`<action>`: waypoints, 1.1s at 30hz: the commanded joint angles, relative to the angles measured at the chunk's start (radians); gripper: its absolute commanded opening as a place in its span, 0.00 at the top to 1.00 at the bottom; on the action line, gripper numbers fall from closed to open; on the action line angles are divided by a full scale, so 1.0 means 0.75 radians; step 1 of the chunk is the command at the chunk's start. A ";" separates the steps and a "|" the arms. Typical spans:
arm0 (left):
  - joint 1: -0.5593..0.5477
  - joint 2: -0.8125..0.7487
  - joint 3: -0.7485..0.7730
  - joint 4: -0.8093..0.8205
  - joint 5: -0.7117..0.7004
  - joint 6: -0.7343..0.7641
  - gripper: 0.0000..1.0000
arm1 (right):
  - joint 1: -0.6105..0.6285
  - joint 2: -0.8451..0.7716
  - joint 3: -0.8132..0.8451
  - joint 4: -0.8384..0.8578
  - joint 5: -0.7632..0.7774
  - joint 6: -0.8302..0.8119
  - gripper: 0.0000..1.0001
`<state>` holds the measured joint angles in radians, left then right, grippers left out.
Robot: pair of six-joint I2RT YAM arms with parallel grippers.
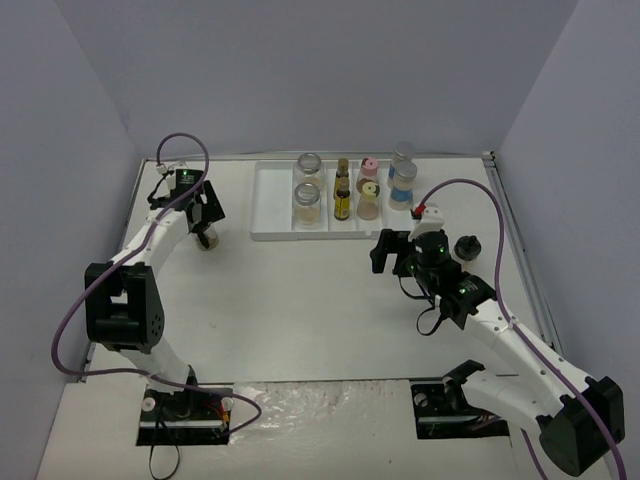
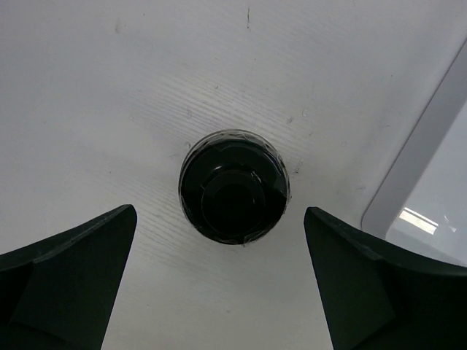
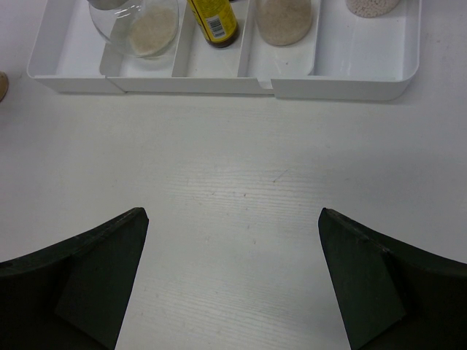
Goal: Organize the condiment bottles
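Observation:
A black-capped bottle (image 1: 208, 240) stands on the table left of the white divided tray (image 1: 268, 210). My left gripper (image 1: 206, 222) hovers over it, open and empty. In the left wrist view its black cap (image 2: 233, 187) shows from above, just ahead of the gap of the gripper (image 2: 219, 210). A second black-capped bottle (image 1: 467, 247) stands on the table to the right. My right gripper (image 1: 384, 250) is open and empty over bare table, in front of the tray (image 3: 219, 84). The tray holds clear jars of tan powder (image 1: 307, 200), amber bottles (image 1: 342, 203), a pink-capped jar (image 1: 369, 168) and blue-labelled clear bottles (image 1: 404, 185).
The tray's corner (image 2: 427, 182) lies close to the right of the left gripper. In the right wrist view a jar of tan powder (image 3: 149, 29) and an amber bottle with a yellow label (image 3: 214, 22) stand at the tray's near wall. Grey walls enclose the table.

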<state>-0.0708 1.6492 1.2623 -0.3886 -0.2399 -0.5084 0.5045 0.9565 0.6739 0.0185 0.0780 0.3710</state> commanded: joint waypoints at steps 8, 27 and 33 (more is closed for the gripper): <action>0.004 0.055 0.126 0.073 -0.012 0.013 0.38 | -0.004 -0.007 -0.002 0.086 0.004 0.006 0.00; -0.147 0.229 0.664 -0.038 0.228 0.311 1.00 | -0.006 0.066 0.035 0.088 0.025 0.006 0.00; -0.215 0.453 0.939 -0.021 0.303 0.432 1.00 | -0.006 0.080 0.051 0.087 0.034 0.013 0.00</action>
<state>-0.2026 1.9248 1.8146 -0.4530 -0.0688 -0.2805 0.5041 1.0091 0.6682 0.0193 0.0791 0.3713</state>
